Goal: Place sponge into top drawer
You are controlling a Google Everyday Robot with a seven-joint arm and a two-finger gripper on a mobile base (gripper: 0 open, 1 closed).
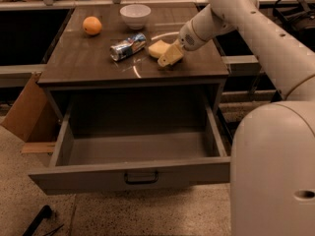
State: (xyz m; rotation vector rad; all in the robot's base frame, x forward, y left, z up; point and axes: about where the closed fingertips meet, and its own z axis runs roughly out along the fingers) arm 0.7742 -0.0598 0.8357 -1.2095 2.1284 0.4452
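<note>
The pale yellow sponge (156,48) lies on the brown cabinet top (88,63), right of centre. My gripper (170,58) comes down from the upper right on the white arm and sits at the sponge's front right edge, low over the top. The top drawer (83,177) is pulled wide open below the cabinet top. Its grey inside is empty and its dark bar handle (141,177) faces the front.
A crushed can (127,46) lies just left of the sponge. An orange fruit (92,25) and a white bowl (135,14) stand further back. A cardboard box (27,114) leans at the cabinet's left. My white body (275,171) fills the lower right.
</note>
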